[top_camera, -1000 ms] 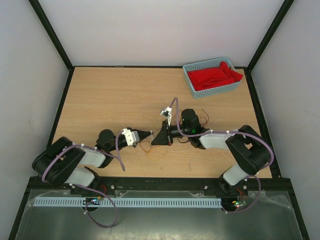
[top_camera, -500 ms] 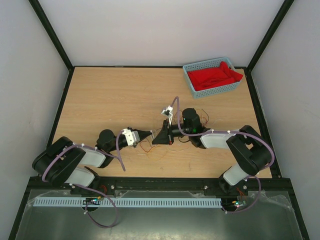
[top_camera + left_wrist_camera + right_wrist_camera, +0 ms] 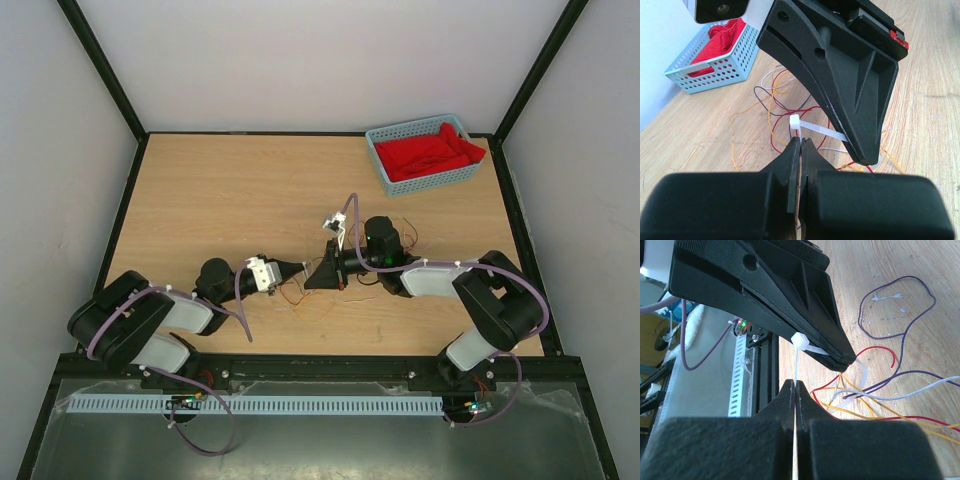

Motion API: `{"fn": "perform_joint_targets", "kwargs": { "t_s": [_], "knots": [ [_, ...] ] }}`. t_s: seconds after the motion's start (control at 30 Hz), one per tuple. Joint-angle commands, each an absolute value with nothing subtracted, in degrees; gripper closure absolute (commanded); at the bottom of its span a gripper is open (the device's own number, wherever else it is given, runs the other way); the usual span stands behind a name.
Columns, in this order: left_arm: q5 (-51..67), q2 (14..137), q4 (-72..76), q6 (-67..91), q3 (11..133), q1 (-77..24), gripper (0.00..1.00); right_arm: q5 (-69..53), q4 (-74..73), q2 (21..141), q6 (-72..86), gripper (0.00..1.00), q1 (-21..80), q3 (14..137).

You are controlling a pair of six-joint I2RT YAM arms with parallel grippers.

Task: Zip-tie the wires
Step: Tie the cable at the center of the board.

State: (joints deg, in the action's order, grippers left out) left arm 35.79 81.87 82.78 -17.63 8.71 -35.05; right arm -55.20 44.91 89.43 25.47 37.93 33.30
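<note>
The thin red, orange and dark purple wires (image 3: 300, 293) lie loosely curled on the table between my two grippers. They also show in the left wrist view (image 3: 774, 97) and the right wrist view (image 3: 880, 401). A white zip tie (image 3: 812, 128) spans the two grippers just above the wires, and its head (image 3: 800, 340) shows in the right wrist view. My left gripper (image 3: 801, 141) is shut on the zip tie just below the head. My right gripper (image 3: 794, 385) is shut on the thin strap running down from the head. A white band (image 3: 858, 382) curves around the wire bundle.
A light blue basket (image 3: 385, 177) holding red cloth stands at the back right of the table, and it also shows in the left wrist view (image 3: 722, 70). More wire loops (image 3: 408, 232) lie beside the right wrist. The black frame rail (image 3: 320, 365) runs along the near edge.
Both arms have stayed almost in place. Both grippers stay shut on the zip tie.
</note>
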Motion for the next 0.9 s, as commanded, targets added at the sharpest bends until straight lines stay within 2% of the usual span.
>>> {"fn": "perform_joint_targets", "kwargs": {
  "t_s": [0.0,0.43,0.7,0.87],
  "knots": [
    [35.96,82.08,84.81,-18.34,10.02,-35.33,1.0,-56.52,45.36,88.77,25.13,1.0,37.71,34.11],
    [35.93,81.52,84.81,-18.8,9.63,-35.51,1.0,-55.38,47.64,89.21,27.81,1.0,37.55,34.1],
    [34.51,81.01,84.81,-20.59,8.67,-36.46,1.0,-56.79,60.81,92.91,40.74,1.0,35.88,32.75],
    [32.88,81.28,84.81,-22.52,8.46,-37.57,1.0,-57.68,62.65,94.72,44.54,1.0,35.77,33.42]
  ]
}}
